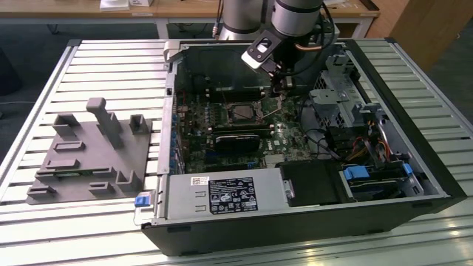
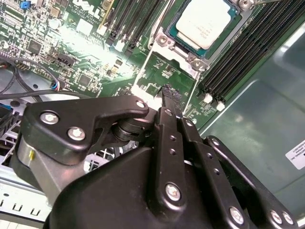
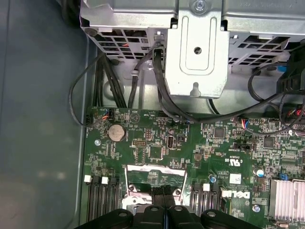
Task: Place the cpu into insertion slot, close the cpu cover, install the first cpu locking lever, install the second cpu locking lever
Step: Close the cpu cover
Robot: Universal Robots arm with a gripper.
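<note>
Step 2 in hand, I judge: chip (image 2: 205,21) seated in socket (image 2: 183,50); my gripper (image 2: 167,93), fingers together, is at the open cover (image 3: 155,168), which must swing shut about its hinge.

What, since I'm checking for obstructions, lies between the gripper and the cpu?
In the second wrist view, the open cpu cover lies between the gripper and the cpu, green board showing through its cut-out.

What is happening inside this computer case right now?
The robot arm's black gripper reaches into the open black computer case. The small square cpu with a silvery-grey top already sits in the dark square insertion slot. The thin silvery metal cpu cover is open, and the shut gripper is at its free edge.
</note>
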